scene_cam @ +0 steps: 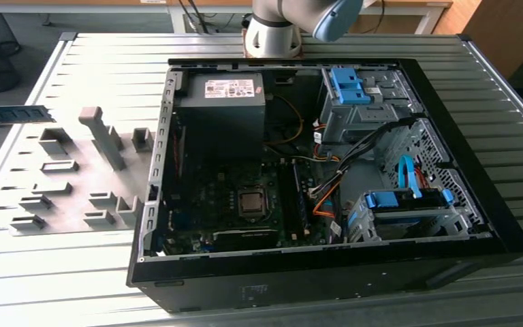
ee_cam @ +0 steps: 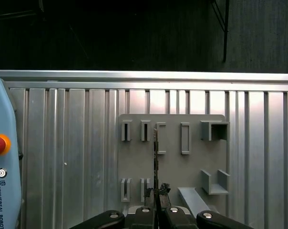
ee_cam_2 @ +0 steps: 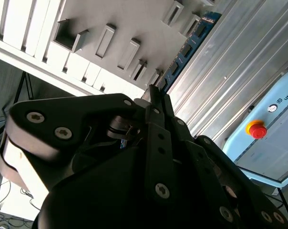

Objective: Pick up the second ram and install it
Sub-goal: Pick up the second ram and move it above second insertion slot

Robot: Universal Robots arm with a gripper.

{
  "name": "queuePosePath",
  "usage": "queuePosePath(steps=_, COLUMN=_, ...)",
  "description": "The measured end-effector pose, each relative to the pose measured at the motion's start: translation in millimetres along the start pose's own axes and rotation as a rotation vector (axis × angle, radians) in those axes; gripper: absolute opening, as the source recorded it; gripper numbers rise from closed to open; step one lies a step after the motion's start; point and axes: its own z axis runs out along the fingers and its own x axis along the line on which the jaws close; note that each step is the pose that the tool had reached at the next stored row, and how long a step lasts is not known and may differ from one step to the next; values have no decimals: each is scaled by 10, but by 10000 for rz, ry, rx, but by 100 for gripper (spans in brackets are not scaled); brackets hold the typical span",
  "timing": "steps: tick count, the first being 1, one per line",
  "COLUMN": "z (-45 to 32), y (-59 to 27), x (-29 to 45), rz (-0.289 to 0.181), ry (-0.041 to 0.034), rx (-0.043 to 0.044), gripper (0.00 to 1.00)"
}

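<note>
black gripper (ee_cam_2: 156, 95) is pinching the ram (ee_cam_2: 188, 45) tight by one end, with the stick reaching out past its fingertips toward the gray holder plate (ee_cam: 172, 164). at the exterior view's left edge the ram (scene_cam: 21, 113) is hanging above that plate, well apart from the open pc case (scene_cam: 289, 276), which is sitting on the ribbed table (scene_cam: 498, 102).

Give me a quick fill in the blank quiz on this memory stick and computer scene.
1. The gripper is shut on one ____ of the second ram.
2. The holder plate is ____ in colour.
3. In the exterior view, the computer case lies to the plate's ____.
Missing words: end; gray; right.
</note>
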Motion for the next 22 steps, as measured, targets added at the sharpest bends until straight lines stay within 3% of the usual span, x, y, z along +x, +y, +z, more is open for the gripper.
queuePosePath(steps=14, z=-12, y=-33, x=-1, rz=0, ry=4, rx=0, gripper=14)
queuePosePath(steps=22, z=-121, y=-31, x=-5, rz=0, ry=5, rx=0, gripper=14)
